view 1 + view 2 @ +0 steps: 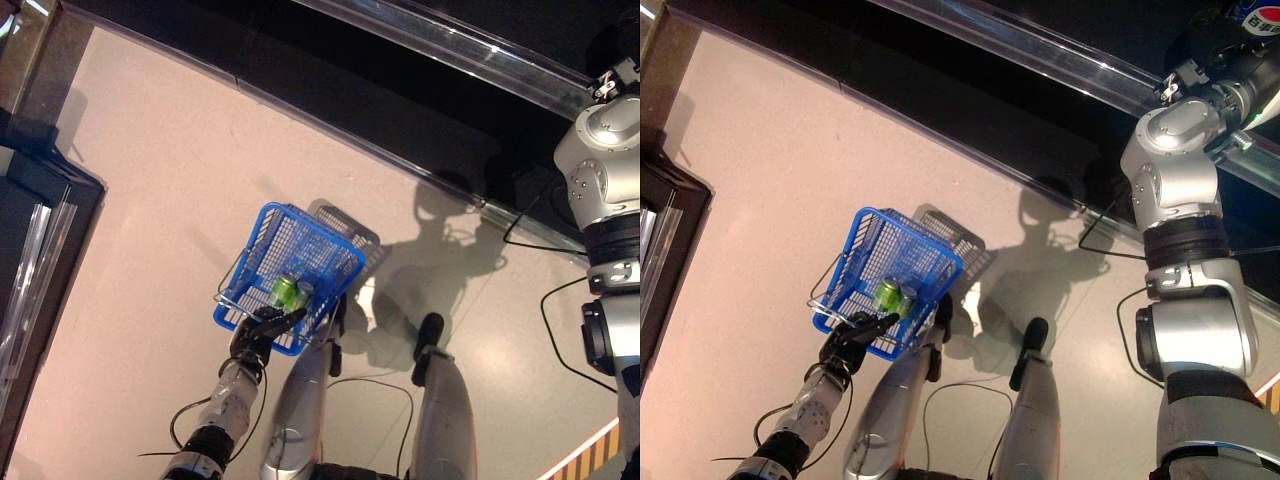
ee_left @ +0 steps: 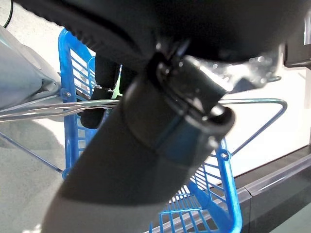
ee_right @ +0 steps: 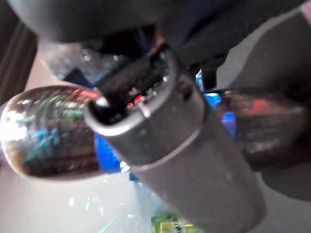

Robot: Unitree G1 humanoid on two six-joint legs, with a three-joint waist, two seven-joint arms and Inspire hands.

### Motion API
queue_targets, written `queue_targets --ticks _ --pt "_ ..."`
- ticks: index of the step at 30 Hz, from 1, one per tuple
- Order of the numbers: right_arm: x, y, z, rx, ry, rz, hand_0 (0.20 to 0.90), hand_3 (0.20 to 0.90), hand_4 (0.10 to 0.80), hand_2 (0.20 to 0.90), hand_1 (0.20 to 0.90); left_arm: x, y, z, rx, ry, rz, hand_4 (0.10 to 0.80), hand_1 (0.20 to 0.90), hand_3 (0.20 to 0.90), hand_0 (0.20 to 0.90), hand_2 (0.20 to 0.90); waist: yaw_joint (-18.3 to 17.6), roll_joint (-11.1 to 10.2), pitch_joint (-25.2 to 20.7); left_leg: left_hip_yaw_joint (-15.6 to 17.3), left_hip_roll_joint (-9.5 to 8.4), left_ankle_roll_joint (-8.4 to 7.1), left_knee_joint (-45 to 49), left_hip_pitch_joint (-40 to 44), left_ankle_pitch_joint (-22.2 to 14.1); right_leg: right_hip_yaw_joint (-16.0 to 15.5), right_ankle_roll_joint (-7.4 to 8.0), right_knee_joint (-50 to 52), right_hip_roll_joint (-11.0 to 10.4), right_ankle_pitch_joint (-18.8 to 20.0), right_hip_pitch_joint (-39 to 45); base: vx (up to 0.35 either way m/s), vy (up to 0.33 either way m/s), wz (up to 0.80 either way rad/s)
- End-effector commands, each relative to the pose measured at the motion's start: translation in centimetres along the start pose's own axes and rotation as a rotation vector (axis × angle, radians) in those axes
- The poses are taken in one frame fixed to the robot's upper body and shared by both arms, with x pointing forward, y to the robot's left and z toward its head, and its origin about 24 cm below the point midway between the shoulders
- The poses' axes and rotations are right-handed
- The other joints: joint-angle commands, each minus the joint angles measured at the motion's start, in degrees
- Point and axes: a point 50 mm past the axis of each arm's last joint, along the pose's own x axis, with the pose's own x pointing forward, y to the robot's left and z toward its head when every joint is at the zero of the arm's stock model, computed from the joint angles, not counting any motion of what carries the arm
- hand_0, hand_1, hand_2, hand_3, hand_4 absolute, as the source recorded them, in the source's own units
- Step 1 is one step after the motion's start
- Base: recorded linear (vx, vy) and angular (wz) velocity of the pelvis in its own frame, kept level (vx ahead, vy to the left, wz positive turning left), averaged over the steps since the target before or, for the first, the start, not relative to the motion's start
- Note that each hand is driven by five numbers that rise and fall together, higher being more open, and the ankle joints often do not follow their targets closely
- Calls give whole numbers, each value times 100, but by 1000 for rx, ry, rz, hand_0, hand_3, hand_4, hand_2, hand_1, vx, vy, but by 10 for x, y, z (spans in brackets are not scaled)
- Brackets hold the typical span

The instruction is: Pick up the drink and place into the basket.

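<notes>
At the far left of the head views a dark cabinet edge (image 1: 40, 215) is cut off by the frame, its glossy front only partly readable. Right of it, low and left of centre, the left robot hand (image 1: 258, 332) curls its dark fingers round the thin wire handle (image 2: 252, 102) of the blue basket (image 1: 262, 232), a plastic lattice tub with slatted walls that hangs tilted over the pale, smooth floor (image 1: 150, 170). Inside the basket lies a green metal can with a silvery end, close to the rim nearest the hand; a second, paler object beside it is too small to name. The left wrist view is mostly blocked by the hand's own dark bulk, with slats and the handle showing past it. At the upper right the right robot hand (image 1: 1200, 65) is half lost against a dark shelf (image 1: 1040, 90) edged with a shiny rail; whether its fingers are spread or closed cannot be told, and its wrist view shows only blurred, rounded reflective shapes.
</notes>
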Motion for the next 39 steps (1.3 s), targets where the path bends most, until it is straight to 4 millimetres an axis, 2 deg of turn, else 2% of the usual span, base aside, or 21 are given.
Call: queue_targets --ticks 1,14,22,26,31,32,36,39 --pt "29 -27 85 176 -287 -143 300 200 100 300 300 -41 76 -32 134 138 170 100 300 200 300 300 73 46 -82 -423 -124 71 575 -342 -346 -240 -250 -398 -30 598 -99 -33 2 2" --pt "35 -34 95 186 -332 -166 300 200 100 300 300 -41 80 -22 123 114 165 100 300 200 300 300 128 34 -82 -433 -152 92 761 -342 -469 -342 -291 -152 -64 439 -73 -11 -1 0" --pt "30 -35 102 196 -405 -119 300 200 100 300 300 -40 88 -9 66 41 202 100 300 200 300 300 127 -40 -82 -446 -138 89 921 -160 -584 -383 -348 84 -53 250 128 -28 -5 1" --pt "17 -33 112 192 -490 -21 300 200 100 300 300 -41 93 -2 45 7 213 100 300 200 300 300 92 -104 -82 -419 -92 60 985 66 -631 -425 -389 217 -64 110 377 -31 -6 6" --pt "2 -32 117 186 -552 61 300 200 100 300 300 -42 97 -2 34 0 226 100 300 200 300 300 48 -146 -82 -418 -62 31 991 271 -629 -445 -421 289 -60 28 586 -16 -1 6" --pt "-6 -31 118 182 -589 114 300 200 100 300 300 -44 100 -5 25 -2 234 100 300 200 300 300 25 -175 -90 -407 -39 10 950 457 -617 -470 -447 281 -47 -20 778 -8 -8 4" --pt "-21 -29 114 181 -611 218 300 200 100 300 300 -46 104 -9 -1 -10 247 100 300 200 300 300 -6 -230 -220 -411 3 -43 861 669 -575 -508 -485 186 -11 -63 1050 13 -5 3" --pt "-33 -28 105 194 -603 306 300 200 100 300 300 -48 104 -10 -16 -34 246 100 300 200 300 300 -36 -281 -341 -398 48 -75 765 867 -538 -538 -515 104 14 -88 1260 34 -4 2"
